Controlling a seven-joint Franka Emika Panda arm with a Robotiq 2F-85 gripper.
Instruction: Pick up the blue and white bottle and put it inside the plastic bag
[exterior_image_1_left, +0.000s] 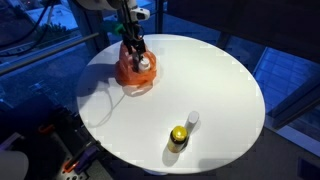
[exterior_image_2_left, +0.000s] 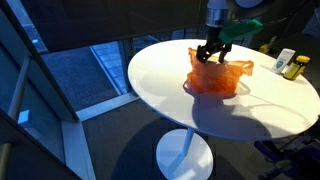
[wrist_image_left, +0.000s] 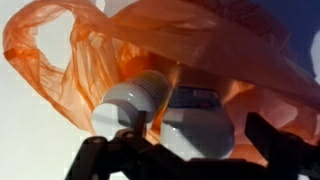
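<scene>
Round white desk (exterior_image_1_left: 220, 85) seen from three views. My claw (exterior_image_1_left: 134, 50) hangs low over the orange plastic bag (exterior_image_1_left: 128, 76), which sits crumpled near one edge of the desk in both exterior views.

The blue and white bottle (exterior_image_1_left: 146, 63) lies inside the bag, just beside my claw. Its pale body shows through the bag's open mouth in an exterior view. In the wrist view the bottle (wrist_image_left: 135, 100) fills the centre of the picture. It lies tilted, with its rounded white end toward the camera and orange film (wrist_image_left: 60, 50) folded around and behind it. The blue part of the bottle is too washed out to make out there.

My claw is released. In the wrist view its two dark fingers (wrist_image_left: 105, 160) stand spread at the bottom edge, one on each side of the bottle. Whether either pad touches the bottle I cannot tell. In an exterior view the claw (exterior_image_2_left: 212, 52) reaches down into the top of the bag (exterior_image_2_left: 215, 82) with its jaws apart, and the bottle is hidden by the film from that side.

Well apart from the bag, near the opposite edge of the desk (exterior_image_2_left: 160, 70), stand a dark jar with a yellow lid (exterior_image_1_left: 178, 137) and, just beside it, a small white container (exterior_image_1_left: 192, 119). Both show in both exterior views. The desk rests on a single white pedestal (exterior_image_2_left: 185, 155).
</scene>
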